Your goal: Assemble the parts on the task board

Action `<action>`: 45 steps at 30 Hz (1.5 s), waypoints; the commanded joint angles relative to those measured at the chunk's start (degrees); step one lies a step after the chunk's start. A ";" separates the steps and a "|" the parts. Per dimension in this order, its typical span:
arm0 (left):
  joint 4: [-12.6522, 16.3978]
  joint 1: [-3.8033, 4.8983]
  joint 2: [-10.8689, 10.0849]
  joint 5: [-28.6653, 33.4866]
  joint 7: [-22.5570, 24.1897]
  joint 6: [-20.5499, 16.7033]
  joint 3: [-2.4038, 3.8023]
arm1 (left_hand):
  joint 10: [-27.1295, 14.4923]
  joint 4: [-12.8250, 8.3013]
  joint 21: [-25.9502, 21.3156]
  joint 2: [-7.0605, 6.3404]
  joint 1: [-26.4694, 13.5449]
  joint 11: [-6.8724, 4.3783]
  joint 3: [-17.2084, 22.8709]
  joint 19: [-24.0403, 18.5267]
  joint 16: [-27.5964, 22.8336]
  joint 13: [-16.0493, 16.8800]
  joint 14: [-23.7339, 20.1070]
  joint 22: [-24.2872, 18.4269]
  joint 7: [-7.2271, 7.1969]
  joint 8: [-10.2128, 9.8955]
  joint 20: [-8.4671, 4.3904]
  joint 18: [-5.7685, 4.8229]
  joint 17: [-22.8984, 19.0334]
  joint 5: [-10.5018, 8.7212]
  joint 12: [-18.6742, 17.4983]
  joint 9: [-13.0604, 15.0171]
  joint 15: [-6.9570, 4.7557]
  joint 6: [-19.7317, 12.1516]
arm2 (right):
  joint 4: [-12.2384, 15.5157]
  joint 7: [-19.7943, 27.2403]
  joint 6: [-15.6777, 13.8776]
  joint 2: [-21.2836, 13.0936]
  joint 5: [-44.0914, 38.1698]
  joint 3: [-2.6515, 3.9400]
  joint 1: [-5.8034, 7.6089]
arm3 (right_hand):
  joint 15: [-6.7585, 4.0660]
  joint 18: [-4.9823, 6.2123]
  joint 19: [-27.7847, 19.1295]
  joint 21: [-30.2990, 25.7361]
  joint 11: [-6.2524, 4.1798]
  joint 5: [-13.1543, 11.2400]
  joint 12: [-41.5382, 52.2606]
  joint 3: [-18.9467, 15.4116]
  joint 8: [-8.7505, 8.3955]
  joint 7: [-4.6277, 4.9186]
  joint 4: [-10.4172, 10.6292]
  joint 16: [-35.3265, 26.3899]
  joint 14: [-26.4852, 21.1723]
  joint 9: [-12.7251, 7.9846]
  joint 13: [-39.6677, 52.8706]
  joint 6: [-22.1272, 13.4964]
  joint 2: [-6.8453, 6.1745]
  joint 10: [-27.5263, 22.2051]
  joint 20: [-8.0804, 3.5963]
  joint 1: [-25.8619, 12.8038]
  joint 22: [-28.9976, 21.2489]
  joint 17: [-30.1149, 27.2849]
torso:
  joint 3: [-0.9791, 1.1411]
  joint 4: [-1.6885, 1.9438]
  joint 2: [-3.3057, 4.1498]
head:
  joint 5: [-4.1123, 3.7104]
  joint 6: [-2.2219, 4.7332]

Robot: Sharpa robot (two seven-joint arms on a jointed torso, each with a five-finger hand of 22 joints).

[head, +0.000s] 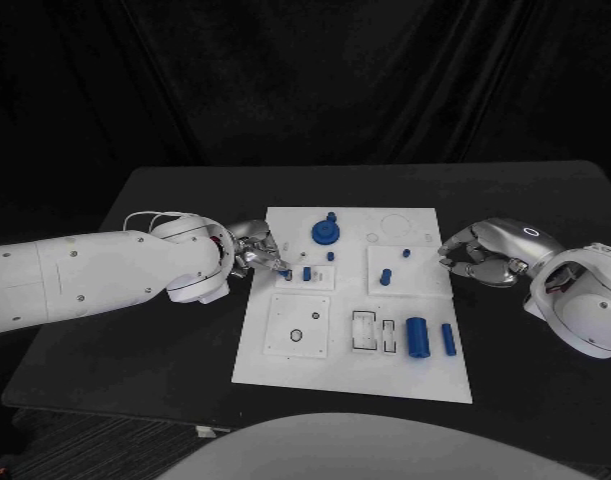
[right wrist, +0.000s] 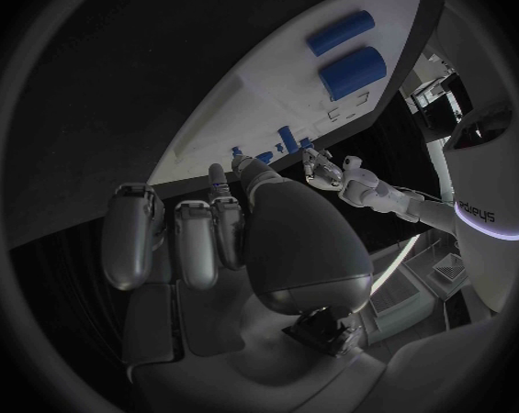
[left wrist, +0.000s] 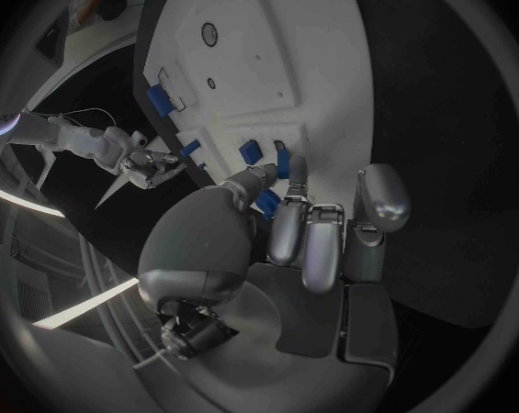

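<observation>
The white task board (head: 348, 355) lies mid-table. My left hand (head: 255, 254) reaches over its left edge, and thumb and a fingertip pinch a small blue peg (head: 288, 273), (left wrist: 282, 163) down at a small raised plate. A second peg (head: 307, 272) stands beside it. A round blue knob (head: 327, 232) sits towards the far edge. Short pegs (head: 387, 272) stand on the right plate. A thick blue cylinder (head: 418, 337), (right wrist: 351, 72) and a slim one (head: 449, 338), (right wrist: 338, 33) lie near the front right. My right hand (head: 481, 255) hovers at the board's right edge, fingers curled in, holding nothing.
The board has a square plate with a round hole (head: 297, 337) at its front left and rectangular slots (head: 373, 330) beside it. The black table (head: 147, 340) extends on both sides. A dark curtain hangs behind.
</observation>
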 commanded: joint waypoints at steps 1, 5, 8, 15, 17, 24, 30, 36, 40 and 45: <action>0.14 -0.15 0.21 -0.13 0.13 0.68 0.03 | -0.05 -0.94 0.25 -0.01 -0.43 -0.41 1.15 0.21 -0.21 3.98 0.67 7.07 -0.28 0.40 -0.08 0.78 7.69 -0.31 -0.16 0.11 -0.45 0.10 | 0.14 -0.72 -1.11 -0.09 -0.08 0.03 -0.14 | -0.09 1.08 0.07 -0.26 0.09 0.20 -0.19 0.37 -0.17 0.00 -0.14 -0.35 4.21 -0.05 -1.08 -0.16 -0.60 -0.34 0.29 0.05 10.64 3.94 | -0.01 0.01 0.01 | 0.14 -0.01; 0.02 -0.24 0.52 -0.13 0.24 0.92 0.03 | -0.04 -0.84 0.22 0.01 -0.50 -0.43 1.13 0.21 -0.20 3.96 0.69 7.06 -0.31 0.46 -0.09 0.79 7.71 -0.52 -0.17 0.17 -0.47 0.08 | 0.10 -0.70 -1.10 -0.09 -0.07 0.03 -0.14 | -0.09 1.08 0.07 -0.27 0.10 0.22 -0.18 0.43 -0.19 0.00 -0.19 -0.36 4.20 -0.08 -1.07 -0.16 -0.67 -0.32 0.29 0.04 10.64 3.91 | 0.00 0.10 0.05 | 0.07 -0.01; -0.05 -0.32 0.72 -0.13 0.30 1.07 0.03 | -0.02 -0.79 0.27 0.04 -0.52 -0.45 1.12 0.25 -0.21 3.98 0.68 7.08 -0.32 0.48 -0.10 0.78 7.68 -0.64 -0.15 0.19 -0.48 0.06 | 0.10 -0.70 -1.03 -0.10 -0.07 0.03 -0.14 | -0.09 1.08 0.07 -0.27 0.10 0.22 -0.18 0.43 -0.19 0.00 -0.19 -0.36 4.20 -0.08 -1.07 -0.16 -0.67 -0.32 0.29 0.04 10.64 3.91 | 0.01 0.08 0.04 | -0.01 -0.01; -0.25 -0.47 0.98 -0.13 0.34 1.80 0.03 | 0.00 -0.48 0.23 0.15 -0.63 -0.53 1.05 0.27 -0.23 3.96 0.68 7.06 -0.40 0.70 -0.16 0.79 7.66 -1.99 -0.15 0.39 -0.55 -0.07 | 0.06 -0.70 -0.94 -0.08 -0.07 0.03 -0.15 | -0.09 1.08 0.07 -0.27 0.10 0.22 -0.18 0.43 -0.19 0.00 -0.19 -0.36 4.20 -0.08 -1.07 -0.16 -0.67 -0.32 0.29 0.04 10.64 3.91 | -0.04 0.13 0.10 | 0.07 -0.01; -0.31 -0.51 1.03 -0.13 0.33 1.99 0.03 | 0.00 -0.39 0.20 0.19 -0.62 -0.54 1.03 0.28 -0.25 3.96 0.67 7.06 -0.41 0.76 -0.18 0.79 7.62 -2.49 -0.14 0.45 -0.57 -0.13 | 0.04 -0.68 -0.95 -0.06 -0.07 0.03 -0.15 | -0.09 1.08 0.07 -0.27 0.10 0.22 -0.18 0.43 -0.19 0.00 -0.19 -0.36 4.20 -0.08 -1.07 -0.16 -0.67 -0.32 0.29 0.04 10.64 3.91 | -0.06 0.13 0.10 | 0.06 -0.01; -0.43 -0.65 1.09 -0.13 0.22 2.67 0.03 | -0.07 0.34 0.07 0.14 -0.90 -0.56 0.53 0.29 -0.28 3.89 0.65 7.04 -0.45 0.97 -0.24 0.79 7.56 -5.62 -0.18 0.54 -0.60 -0.37 | -0.01 -0.72 -0.88 -0.04 -0.07 0.03 -0.15 | -0.09 1.08 0.07 -0.27 0.10 0.22 -0.18 0.43 -0.19 0.00 -0.19 -0.36 4.20 -0.08 -1.07 -0.16 -0.67 -0.32 0.29 0.04 10.64 3.91 | -0.10 0.02 0.12 | 0.01 -0.01; -0.40 -0.69 0.93 -0.13 0.13 3.41 0.03 | -0.28 2.66 -0.38 -0.37 -2.61 -0.38 -2.02 0.09 -0.35 3.81 0.55 6.96 -0.30 0.87 -0.12 0.81 7.42 -9.33 -0.19 0.08 -0.46 -0.41 | -0.06 -0.79 -0.79 -0.09 -0.07 0.03 -0.17 | -0.09 1.08 0.07 -0.27 0.10 0.22 -0.18 0.43 -0.19 0.00 -0.19 -0.36 4.20 -0.08 -1.07 -0.16 -0.67 -0.32 0.29 0.04 10.64 3.91 | -0.04 0.07 0.04 | 0.05 -0.01; -0.34 -0.71 0.73 -0.13 0.09 4.00 0.03 | -0.40 2.02 -0.52 -0.28 -0.77 -0.61 -2.35 0.06 -0.33 3.82 0.56 6.96 -0.58 1.06 -0.23 0.86 7.45 -5.35 -0.19 -0.04 -0.60 -0.26 | -0.13 -0.80 -0.79 0.01 -0.07 0.03 -0.24 | -0.09 1.08 0.07 -0.27 0.10 0.22 -0.18 0.43 -0.19 0.00 -0.19 -0.36 4.20 -0.08 -1.07 -0.16 -0.67 -0.32 0.29 0.04 10.64 3.91 | -0.13 -0.06 0.04 | 0.19 -0.01; -0.28 -0.71 0.61 -0.13 0.19 4.22 0.03 | -0.38 1.91 -0.52 -0.29 -0.56 -0.63 -2.31 0.06 -0.33 3.85 0.56 6.96 -0.60 1.10 -0.24 0.86 7.45 -4.89 -0.16 -0.04 -0.62 -0.25 | -0.16 -0.79 -0.79 0.07 -0.07 0.03 -0.30 | -0.09 1.08 0.07 -0.27 0.10 0.22 -0.18 0.43 -0.19 0.00 -0.19 -0.36 4.20 -0.08 -1.07 -0.16 -0.67 -0.32 0.29 0.04 10.64 3.91 | -0.12 -0.01 -0.01 | 0.18 -0.01; -0.25 -0.72 0.55 -0.12 0.77 4.08 0.03 | -0.34 2.98 -0.69 -0.23 -1.42 -0.57 -3.41 0.00 -0.35 3.85 0.53 6.92 -0.55 1.30 -0.21 0.86 7.40 -7.95 -0.12 -0.10 -0.59 0.02 | -0.19 -0.82 -0.78 0.10 -0.07 0.03 -0.33 | -0.09 1.08 0.07 -0.27 0.10 0.22 -0.18 0.43 -0.19 0.00 -0.19 -0.36 4.20 -0.08 -1.07 -0.16 -0.67 -0.32 0.29 0.04 10.64 3.91 | -0.08 0.10 -0.05 | 0.01 -0.01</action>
